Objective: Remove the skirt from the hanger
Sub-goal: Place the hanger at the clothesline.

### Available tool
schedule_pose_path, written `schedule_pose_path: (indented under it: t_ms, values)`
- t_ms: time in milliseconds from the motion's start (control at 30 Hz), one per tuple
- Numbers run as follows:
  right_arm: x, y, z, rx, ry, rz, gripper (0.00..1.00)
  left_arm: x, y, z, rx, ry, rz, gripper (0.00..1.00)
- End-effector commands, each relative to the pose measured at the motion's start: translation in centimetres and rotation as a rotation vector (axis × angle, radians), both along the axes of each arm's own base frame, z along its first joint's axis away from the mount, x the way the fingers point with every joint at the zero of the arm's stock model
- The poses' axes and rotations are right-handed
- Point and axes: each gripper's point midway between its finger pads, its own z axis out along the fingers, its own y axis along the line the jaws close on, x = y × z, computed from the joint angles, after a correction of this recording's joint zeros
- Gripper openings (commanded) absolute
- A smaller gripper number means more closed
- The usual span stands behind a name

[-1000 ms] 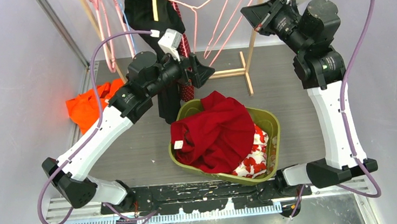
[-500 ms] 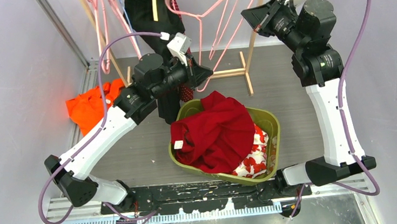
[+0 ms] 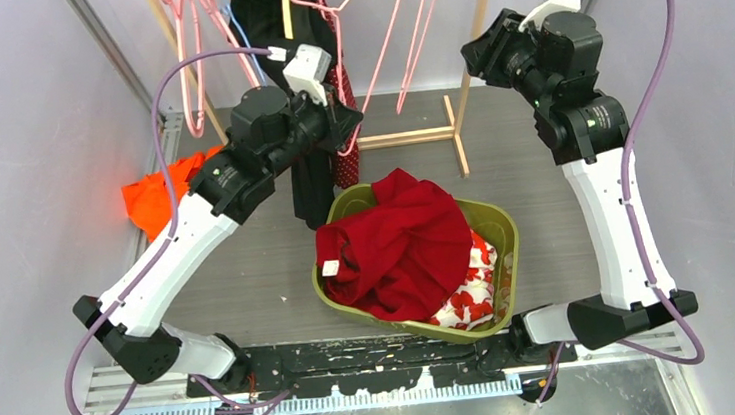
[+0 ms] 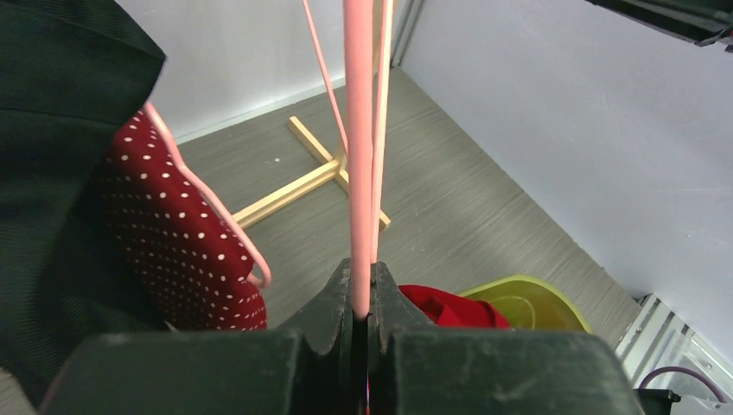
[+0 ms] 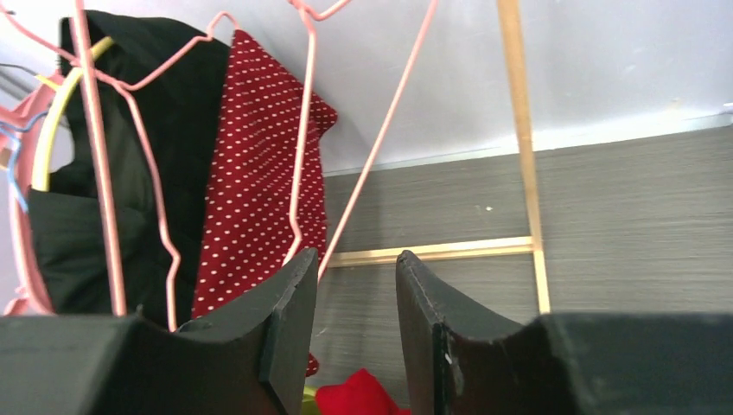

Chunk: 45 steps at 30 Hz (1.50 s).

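At the far left of the tabletop [image 3: 248, 268], an orange garment [image 3: 164, 200] is lying crumpled against the wall. Above it, a bunch of pink hangers [image 3: 191, 52] is being carried on the rail.

The left pincer [image 4: 361, 285] is being kept raised toward the rail. Its jaws are pressed together on the pink hanger [image 4: 359, 156], and the wire is being gripped right between the fingertips. The wire is running straight up and out of the wrist view.

Just beside that pincer, on its left, the dotted red skirt [image 4: 181, 251] is hanging next to a black garment [image 4: 52, 173]. A thin pink wire is seen curving across the skirt's cloth. In the right wrist view the skirt [image 5: 259, 199] is shown draped between the black garment [image 5: 190, 130] and the wooden rack [image 5: 519, 130]. More pink wires are crossing in front of it.

Near the middle of the tabletop, a green basket [image 3: 506, 230] is being filled by a plain red garment [image 3: 402, 245]. A red-and-white flowered one [image 3: 467, 299] is showing under it.

On the right, the right pincer [image 5: 354, 268] is being held high and pointed toward the rack. Its jaws are standing apart, and nothing is being held between them.
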Motion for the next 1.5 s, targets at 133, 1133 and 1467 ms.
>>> schedule_pose_path:
  t_ms: [133,1133,1467]
  values:
    - [-0.9,-1.7,1.2,-0.055,-0.071,-0.069,0.44,-3.4,3.1,-0.7,0.056,0.098,0.048,0.00]
    - [0.0,-1.9,0.5,-0.078,-0.078,-0.083,0.43,1.5,1.7,-3.8,0.398,0.299,0.189,0.00]
    - [0.8,-1.7,0.3,-0.086,-0.076,-0.078,0.43,6.2,-0.1,-3.3,0.381,0.195,0.286,0.00]
